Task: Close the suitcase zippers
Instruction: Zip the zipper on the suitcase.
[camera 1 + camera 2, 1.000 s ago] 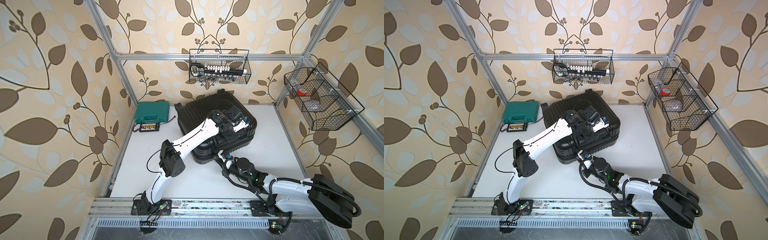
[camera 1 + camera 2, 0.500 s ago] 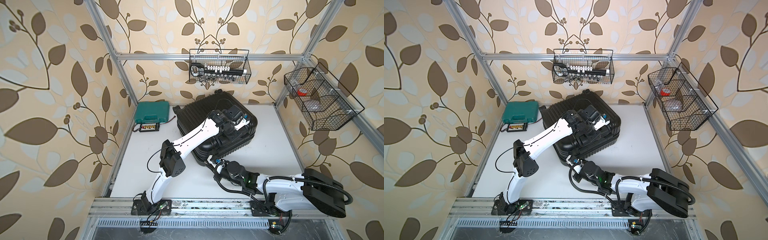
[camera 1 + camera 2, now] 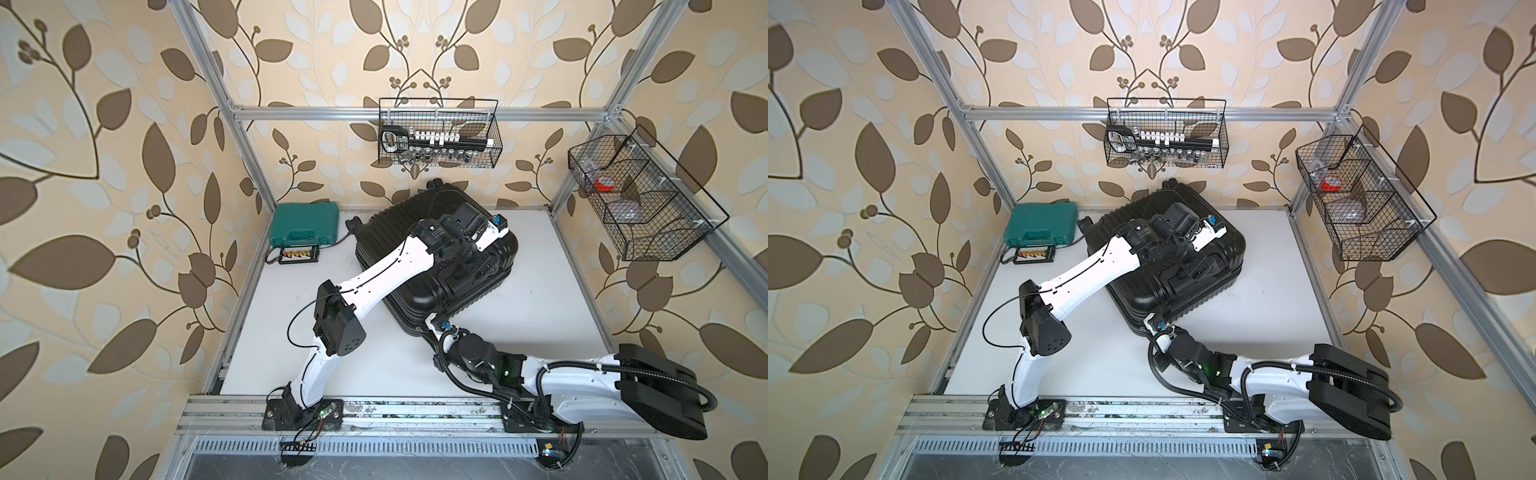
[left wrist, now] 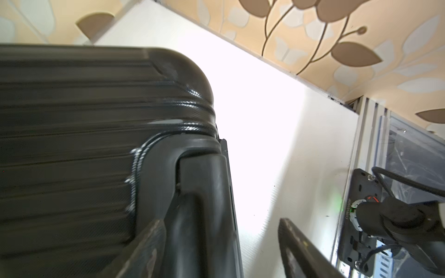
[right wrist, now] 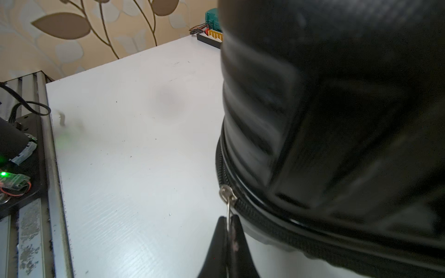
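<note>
Suitcase (image 3: 419, 301) dead centre in both top views. Lies flat on the white tabletop (image 3: 540, 316), ribbed shell up, both shells together, turned at an angle, far end close to the rear wall. Teal tool case (image 3: 303, 224) off in the back corner, apart from it, small black connector strip (image 3: 298, 254) just in front of that. Wire basket (image 3: 438, 137) hanging on the rear wall above, second wire basket (image 3: 640, 203) on the side wall. Left hand (image 3: 478, 270) stretched across the top shell, poised near the edge facing the right arm. Right hand (image 3: 430, 328) down low at the near corner, tight against the seam.

Over to the left wrist view. Shows the left hand (image 4: 220, 221) spread wide, gripping nothing. One finger (image 4: 147, 245) over the ribbed shell, right beside the black moulded handle (image 4: 199, 192); the other out over bare tabletop, clear of the case. Contact between the first finger and the handle: impossible to tell. Rounded corner of the suitcase up ahead, glossy along the ribs.

Right wrist view now. Catches the right hand (image 5: 228, 223) pinched together on the metal zipper pull (image 5: 227, 207), pull drawn straight out from its slider (image 5: 225, 192). Zipper track (image 5: 277, 232) curving round the corner of the suitcase, low between the two shells, just above the tabletop. Shell smeared with motion blur; teeth ahead of the slider too soft to read.
</note>
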Motion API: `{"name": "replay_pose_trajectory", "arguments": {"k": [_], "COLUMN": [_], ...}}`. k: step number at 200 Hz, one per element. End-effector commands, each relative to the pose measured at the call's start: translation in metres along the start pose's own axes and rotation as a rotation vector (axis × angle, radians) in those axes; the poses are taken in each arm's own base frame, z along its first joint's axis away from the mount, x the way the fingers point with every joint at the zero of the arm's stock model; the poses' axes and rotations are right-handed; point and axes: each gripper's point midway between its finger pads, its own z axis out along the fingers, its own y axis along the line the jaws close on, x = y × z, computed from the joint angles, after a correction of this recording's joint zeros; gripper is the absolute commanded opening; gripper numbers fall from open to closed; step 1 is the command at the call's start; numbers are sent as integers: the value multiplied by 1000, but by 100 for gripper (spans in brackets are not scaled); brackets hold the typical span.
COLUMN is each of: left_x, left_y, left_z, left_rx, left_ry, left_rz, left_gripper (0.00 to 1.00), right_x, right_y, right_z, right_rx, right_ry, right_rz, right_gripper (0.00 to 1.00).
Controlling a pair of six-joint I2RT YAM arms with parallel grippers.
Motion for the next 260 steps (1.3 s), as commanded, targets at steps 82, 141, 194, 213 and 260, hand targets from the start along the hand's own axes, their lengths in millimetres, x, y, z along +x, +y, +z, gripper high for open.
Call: {"name": "replay_pose_trajectory", "arguments": {"k": [82, 141, 194, 213, 260], "left_x": [-1, 38, 62, 67, 101], "left_y": [199, 274, 316, 327, 339], "left_z": [-139, -146, -134, -130, -108], "left_rx": [-418, -502, -545, -572, -586], "left_ry": [-238, -190, -141, -125, -4], "left_rz": [-487, -599, -637, -634, -671], "left_gripper": [68, 56, 50, 50, 50], "right_x": [13, 15, 15, 14, 7], "right_y": [-67, -70, -69, -69, -72], "right_z": [-45, -48, -43, -41, -39], "right_rx": [287, 294, 290, 288, 299], "right_ry": [-52, -48, -42, -40, -45], "right_rz": [136, 137, 132, 124, 131], "right_gripper": [0, 0, 0, 0, 0]}}
